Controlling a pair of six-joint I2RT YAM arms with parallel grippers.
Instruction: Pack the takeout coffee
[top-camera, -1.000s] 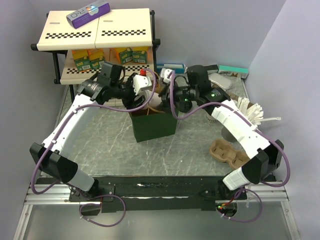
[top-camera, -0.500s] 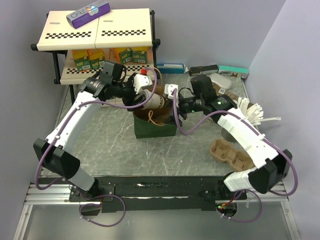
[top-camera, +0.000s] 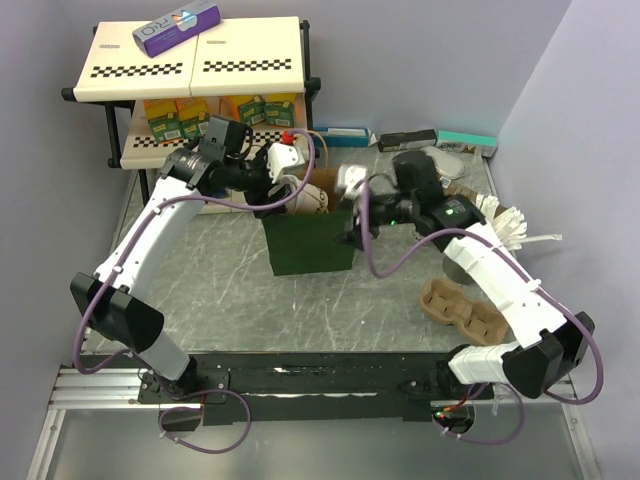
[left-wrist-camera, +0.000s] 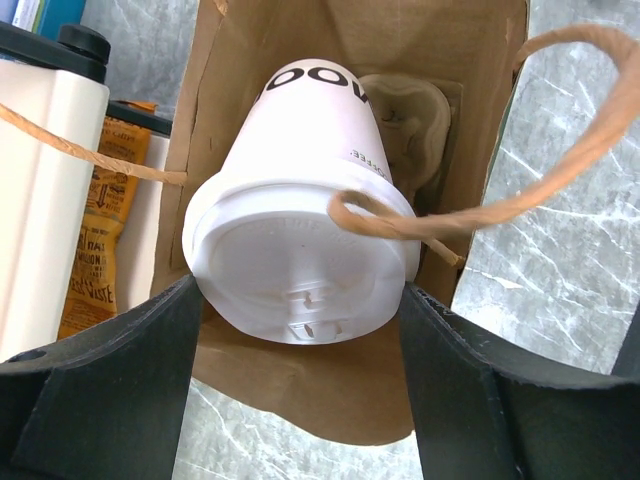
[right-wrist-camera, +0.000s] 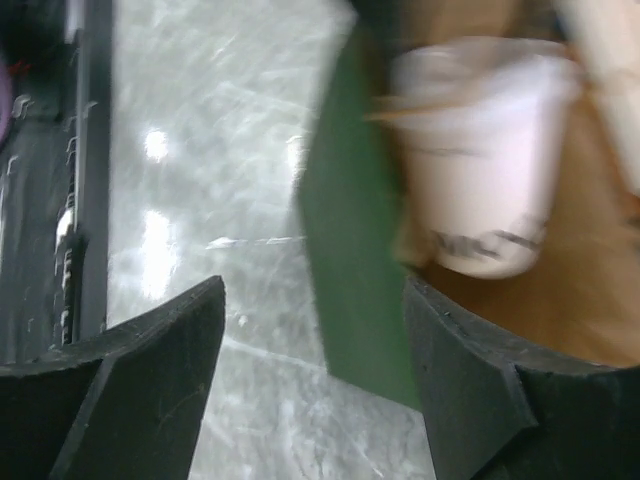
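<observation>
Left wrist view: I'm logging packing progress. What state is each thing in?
Cup, lidded, tilted, held at the bag's mouth.
Bag, upright, open.
Left gripper, shut on the cup.
Right gripper, open, empty.

In the right wrist view the cup (right-wrist-camera: 485, 150) is blurred, its dark print probably lettering, unreadable.

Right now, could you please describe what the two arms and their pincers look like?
The left arm and right arm have white shell links between black joints, with a purple cable looping along each. The left pincer and right pincer carry broad, matte black, wedge-shaped fingers.
</observation>
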